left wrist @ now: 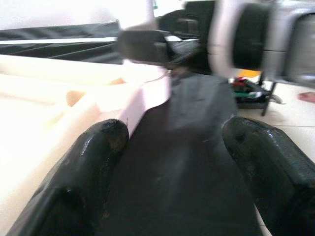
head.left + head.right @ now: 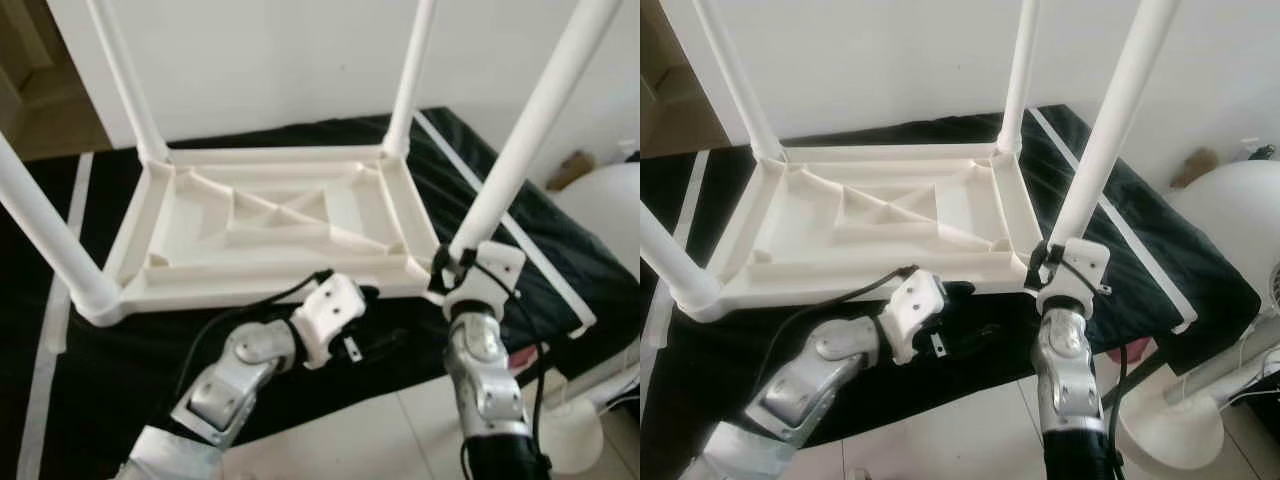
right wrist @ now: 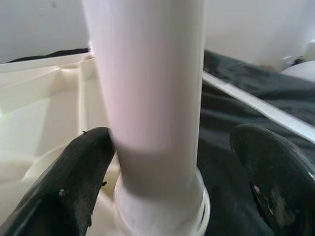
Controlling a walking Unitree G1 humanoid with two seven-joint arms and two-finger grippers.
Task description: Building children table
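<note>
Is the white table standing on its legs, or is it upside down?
Upside down: the tabletop lies on the black cloth, ribbed underside up, legs pointing upward.

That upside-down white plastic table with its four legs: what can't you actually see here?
- Tops of the legs: cut off by the upper edge in the eye views, as with the near right leg.
- Right hand: grip on that leg unclear, one finger stands apart.
- Upside-down white plastic table: its top face lies hidden against the black cloth.

Head stereo pair looks forward-down over upturned white plastic table [image 2: 270, 225], sharing it. Left wrist camera skims close along its near edge; right wrist camera faces its near-right leg, very close.
</note>
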